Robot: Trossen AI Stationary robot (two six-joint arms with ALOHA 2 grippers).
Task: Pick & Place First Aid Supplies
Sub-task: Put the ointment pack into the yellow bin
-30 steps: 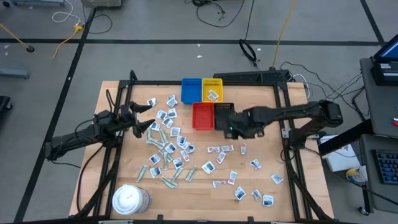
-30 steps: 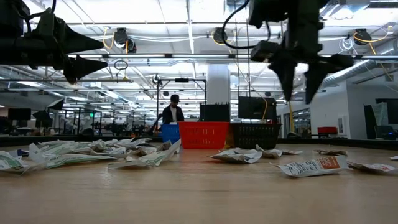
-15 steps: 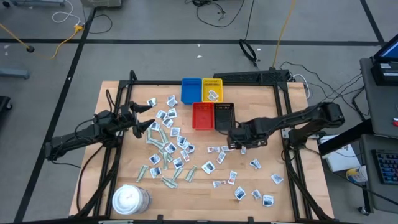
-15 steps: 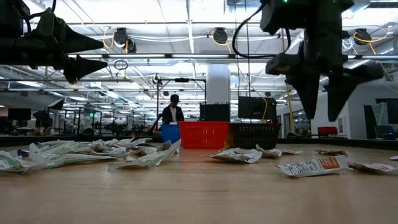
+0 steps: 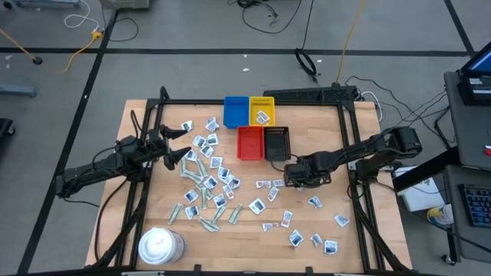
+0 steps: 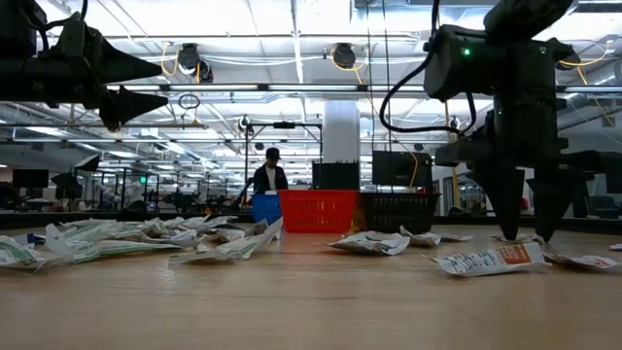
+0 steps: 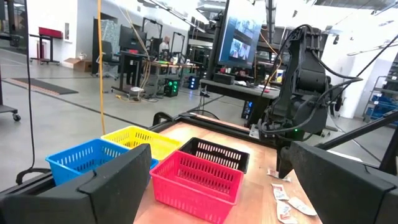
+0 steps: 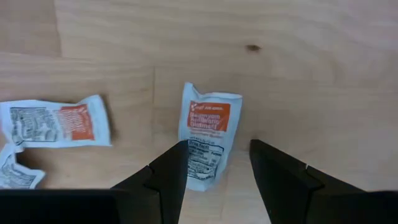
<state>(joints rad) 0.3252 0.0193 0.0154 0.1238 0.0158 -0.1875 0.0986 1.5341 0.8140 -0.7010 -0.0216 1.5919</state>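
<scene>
Right wrist view: the white-and-orange packet point(image 8: 208, 142) runs partly behind the right end effector point(image 8: 219, 171) fingers; its print is too small to read. A second packet point(image 8: 15, 171) is cut by the frame edge. High view: markings on the scattered packets point(image 5: 203, 180) are not resolvable.

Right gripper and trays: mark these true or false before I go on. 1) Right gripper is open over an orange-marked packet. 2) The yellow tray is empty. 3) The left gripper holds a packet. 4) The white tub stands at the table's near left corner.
1) True: the right gripper straddles the orange-marked packet.
2) False: the yellow tray holds a packet.
3) False: the left gripper is open, empty.
4) True: the white tub stands there.
</scene>
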